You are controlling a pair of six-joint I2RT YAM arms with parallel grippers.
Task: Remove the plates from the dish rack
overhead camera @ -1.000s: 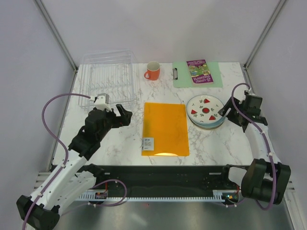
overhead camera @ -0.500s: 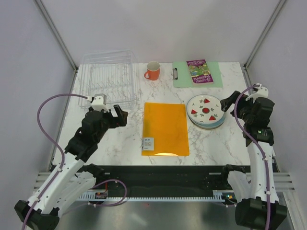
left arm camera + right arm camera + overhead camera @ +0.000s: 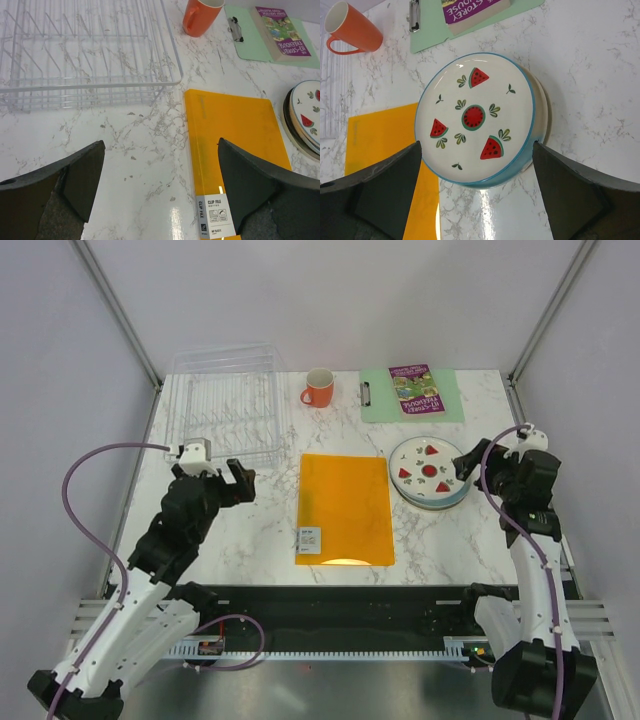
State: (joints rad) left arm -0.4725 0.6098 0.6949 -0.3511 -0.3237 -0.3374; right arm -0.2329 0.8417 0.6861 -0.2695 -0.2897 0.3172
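The plates [image 3: 428, 471] lie stacked on the table right of centre; the top one is white with red fruit marks [image 3: 475, 118], and the others show only as rims beneath it. The stack's edge also shows in the left wrist view [image 3: 306, 120]. The clear dish rack [image 3: 222, 405] stands at the back left and holds no plates [image 3: 85, 50]. My left gripper [image 3: 238, 480] is open and empty, in front of the rack. My right gripper [image 3: 462, 465] is open and empty, just right of the stack, raised above it.
An orange folder [image 3: 345, 508] lies flat in the middle between the arms. An orange mug [image 3: 319, 388] stands behind it. A green clipboard [image 3: 380, 400] with a book [image 3: 415, 389] on it lies at the back right.
My left arm has moved only slightly, staying in front of the rack. My right arm has lifted and drawn back from the plate stack, its gripper empty.
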